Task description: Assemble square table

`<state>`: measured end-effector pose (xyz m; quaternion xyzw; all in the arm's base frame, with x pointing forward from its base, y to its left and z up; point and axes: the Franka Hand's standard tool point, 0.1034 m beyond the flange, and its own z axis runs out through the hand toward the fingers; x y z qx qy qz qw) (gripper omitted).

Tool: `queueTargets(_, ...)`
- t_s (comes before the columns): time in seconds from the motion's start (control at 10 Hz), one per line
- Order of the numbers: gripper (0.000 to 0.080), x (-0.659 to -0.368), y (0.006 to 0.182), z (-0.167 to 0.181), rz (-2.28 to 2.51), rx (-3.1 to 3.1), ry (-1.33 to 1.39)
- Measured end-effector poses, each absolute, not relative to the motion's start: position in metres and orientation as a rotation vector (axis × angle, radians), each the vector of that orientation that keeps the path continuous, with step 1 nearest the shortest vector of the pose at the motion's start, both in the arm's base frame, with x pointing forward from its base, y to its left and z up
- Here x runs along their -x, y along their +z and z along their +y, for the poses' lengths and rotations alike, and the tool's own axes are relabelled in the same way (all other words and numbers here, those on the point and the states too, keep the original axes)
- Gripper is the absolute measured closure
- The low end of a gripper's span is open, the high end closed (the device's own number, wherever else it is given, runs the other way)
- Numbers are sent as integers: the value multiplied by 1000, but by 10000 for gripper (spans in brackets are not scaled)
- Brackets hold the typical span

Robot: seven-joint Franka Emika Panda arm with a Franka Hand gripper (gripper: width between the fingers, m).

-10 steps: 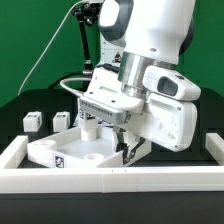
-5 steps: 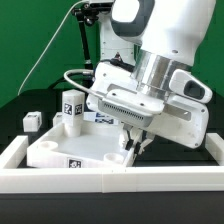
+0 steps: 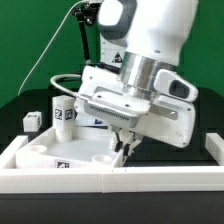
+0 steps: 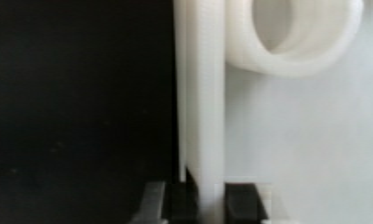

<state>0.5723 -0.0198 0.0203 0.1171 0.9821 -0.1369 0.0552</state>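
Observation:
The square table top (image 3: 62,157) is a white slab with raised edges and round corner sockets, lying at the front on the exterior view's left. My gripper (image 3: 126,148) is at its edge on the exterior view's right. In the wrist view my gripper (image 4: 202,203) is shut on the slab's raised edge (image 4: 201,90), which runs straight between the two dark fingers (image 4: 156,202). A round corner socket (image 4: 304,40) shows beside the edge. One white tagged leg stands at a back corner of the slab.
A long low white border wall (image 3: 110,181) runs along the front, with its end pieces at both sides (image 3: 213,146). The arm's white body (image 3: 150,95) hangs over the slab's half on the exterior view's right. A dark stand (image 3: 88,40) rises at the back.
The arm's wrist has swung to and fro above the slab and the gripper stays at the slab's edge. The slab has turned a little on the table.

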Motion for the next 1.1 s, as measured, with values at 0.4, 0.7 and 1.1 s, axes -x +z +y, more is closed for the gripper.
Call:
queueTargets(0.4, 742, -557, 30, 18, 3014, -234, -439)
queueTargets(0.7, 742, -556, 28, 17, 3018, -248, -438)
queueTargets(1.1, 742, -554, 25, 16, 3023, -251, -440)
